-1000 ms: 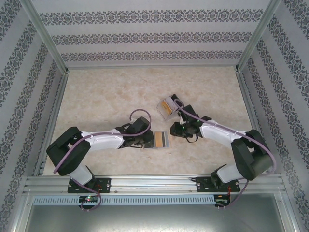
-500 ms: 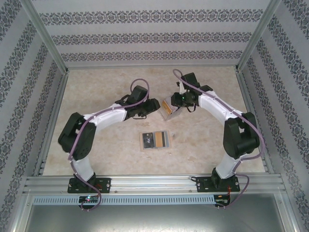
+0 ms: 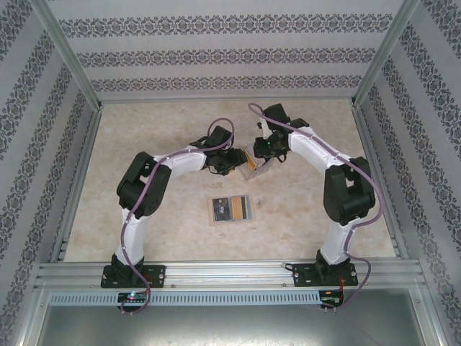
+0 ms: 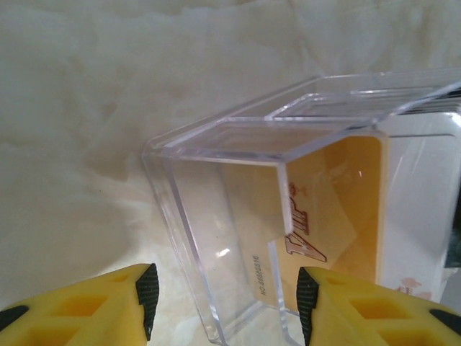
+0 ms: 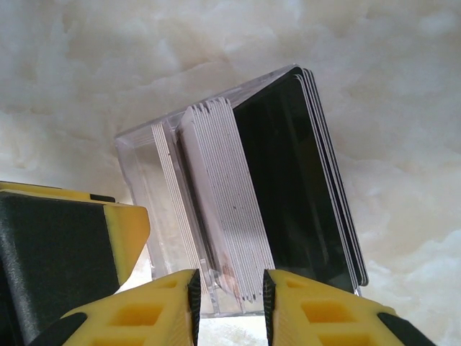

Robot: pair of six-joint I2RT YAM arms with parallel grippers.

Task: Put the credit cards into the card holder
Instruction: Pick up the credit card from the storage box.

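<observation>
1. A pale, marbled table (image 3: 144, 144) sits inside a metal frame, with patterned wallpaper on the walls (image 3: 216, 58) around it.
2. The credit cards (image 5: 223, 209) are packed face to face in a clear plastic box (image 3: 250, 164) towards the middle of the table. The card holder (image 3: 232, 209) lies flat and open, closer to the arm bases and well apart from the box.
3. Handling, as a judgement: the cards look thin, stiff and light, with slick faces. Packed this tightly, several are likely to come out together. The best hold is probably a pinch across the two faces at an exposed end of a single card. The box also looks light and may slide or tip when a card is pulled, so bracing it with the other arm seems wise.
4. Looks: from the right wrist, a thick stack of white cards sits beside a few glossy black cards (image 5: 295, 180). From the left wrist, an orange-yellow card (image 4: 338, 209) with printed lettering shows through the clear wall. The holder shows a greyish half and a tan half.
5. The left gripper (image 4: 225, 303) has its fingers wide apart, with a corner of the box between them and neither pad touching it.
6. The right gripper (image 5: 228, 299) has its fingers a narrow gap apart, on either side of the near end of the white stack. I cannot tell whether they are pinching anything.
</observation>
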